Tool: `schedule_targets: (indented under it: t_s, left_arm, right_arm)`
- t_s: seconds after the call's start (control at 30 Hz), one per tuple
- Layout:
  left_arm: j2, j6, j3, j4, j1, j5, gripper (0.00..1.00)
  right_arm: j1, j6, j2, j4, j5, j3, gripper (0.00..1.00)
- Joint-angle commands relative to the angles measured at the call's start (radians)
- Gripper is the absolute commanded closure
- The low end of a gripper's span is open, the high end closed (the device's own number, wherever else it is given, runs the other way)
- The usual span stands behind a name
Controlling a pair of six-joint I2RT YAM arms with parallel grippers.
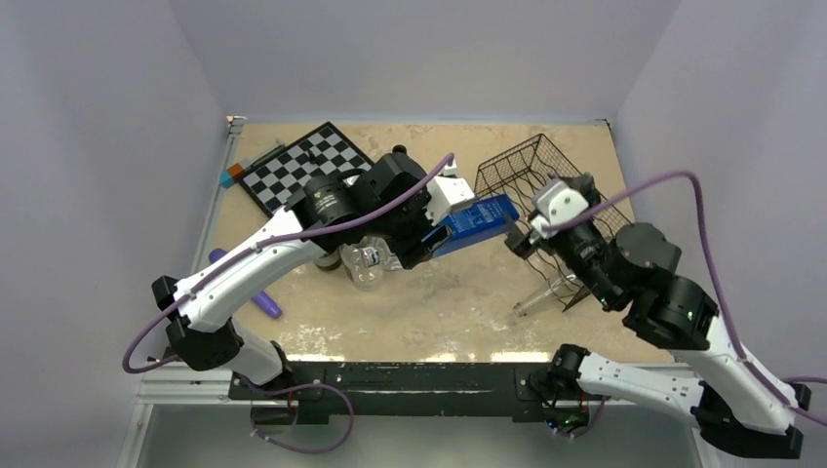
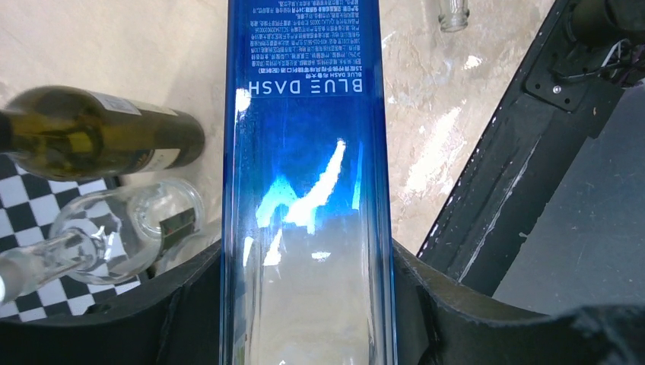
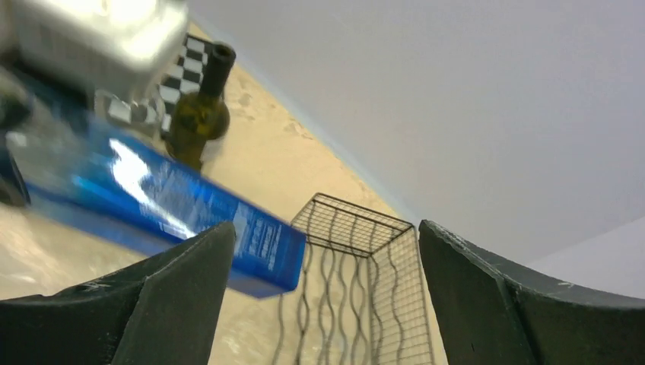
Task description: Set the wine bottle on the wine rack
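Observation:
The wine bottle point(image 1: 477, 220) is a tall square bottle of blue glass with white print. It hangs tilted above the table, and my left gripper point(image 1: 430, 240) is shut on its clear lower body point(image 2: 308, 152), one black finger point(image 2: 190, 293) against each side. Its blue end point(image 3: 258, 247) reaches toward the wine rack point(image 1: 531, 168), a black wire rack with wavy shelves point(image 3: 351, 225). My right gripper point(image 1: 520, 237) stands open point(image 3: 325, 230) in front of the rack. The bottle's end shows just past its left finger point(image 3: 182, 296), apart from the right one.
A chessboard point(image 1: 302, 166) lies at the back left. An olive-green bottle point(image 2: 99, 141) and a clear glass bottle point(image 2: 129, 228) lie under my left arm. Another clear bottle point(image 1: 541, 292) rests by the rack's front. A purple object point(image 1: 261, 297) lies near the left edge.

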Motion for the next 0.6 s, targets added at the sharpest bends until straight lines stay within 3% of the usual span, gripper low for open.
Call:
schedule_targets:
  t_s: [0.0, 0.13, 0.27, 0.57]
  left_arm:
    - [-0.074, -0.045, -0.041, 0.239, 0.003, -0.008, 1.00]
    - [-0.131, -0.082, -0.166, 0.341, 0.003, 0.022, 1.00]
    - [-0.188, -0.107, -0.291, 0.458, 0.000, 0.087, 1.00]
    - [-0.245, -0.170, -0.538, 0.734, -0.027, 0.142, 1.00]
  right_arm:
    - [-0.048, 0.355, 0.157, -0.149, 0.076, 0.187, 0.07]
    - [-0.320, 0.723, 0.238, -0.302, -0.147, 0.282, 0.07]
    - [-0.485, 0.922, 0.266, -0.395, -0.131, 0.253, 0.08]
    - [-0.695, 1.077, 0.164, -0.513, -0.069, 0.068, 0.04]
